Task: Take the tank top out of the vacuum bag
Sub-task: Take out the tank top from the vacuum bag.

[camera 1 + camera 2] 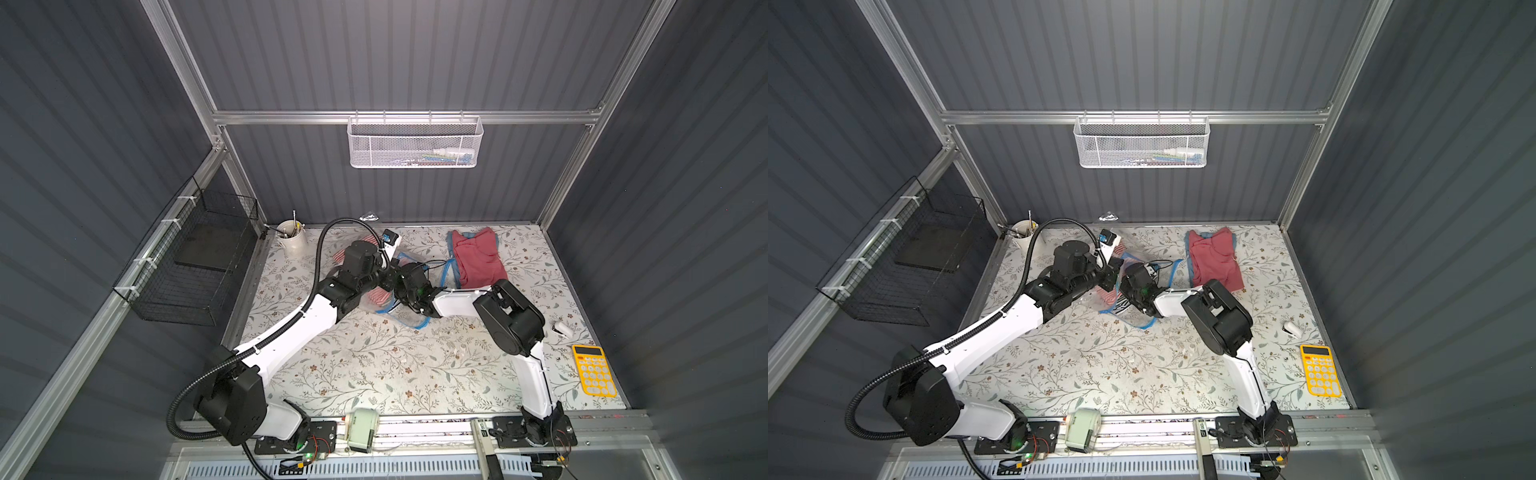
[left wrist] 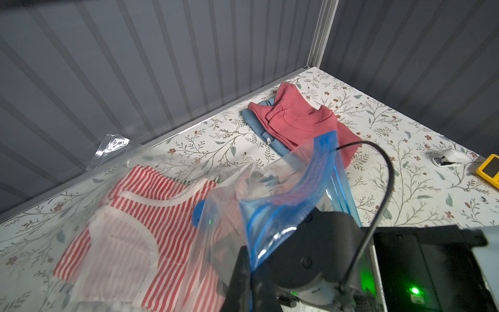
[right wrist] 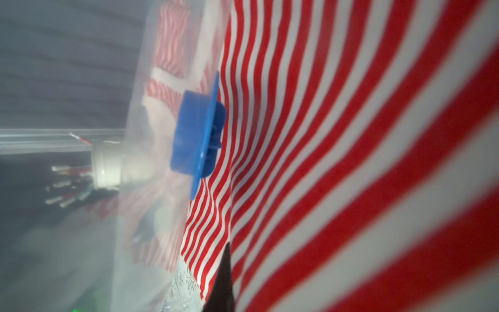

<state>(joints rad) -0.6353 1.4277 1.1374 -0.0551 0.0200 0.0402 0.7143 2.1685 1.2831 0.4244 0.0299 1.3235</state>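
The vacuum bag (image 1: 409, 320) (image 1: 1138, 318), clear crinkly plastic with a blue zip strip (image 2: 321, 167), lies mid-table between both arms. Inside it is the red-and-white striped tank top (image 2: 167, 216) (image 1: 376, 297) (image 1: 1108, 296), with the round blue valve cap (image 3: 197, 137) (image 2: 198, 216) over it. My left gripper (image 2: 252, 275) (image 1: 388, 282) (image 1: 1111, 280) is shut on the bag's blue-edged mouth and holds it up. My right gripper (image 3: 224, 283) (image 1: 403, 289) (image 1: 1126, 291) reaches into the bag's mouth, shut on the tank top's striped cloth (image 3: 351, 162), which fills its view. Its fingertips are hidden in both top views.
A red garment lies on a blue one (image 1: 478, 257) at the back right. A yellow calculator (image 1: 593, 370) and a small white object (image 1: 563, 328) sit near the right edge. A white cup of pens (image 1: 292, 239) stands back left, and a black wire basket (image 1: 195, 266) hangs on the left wall.
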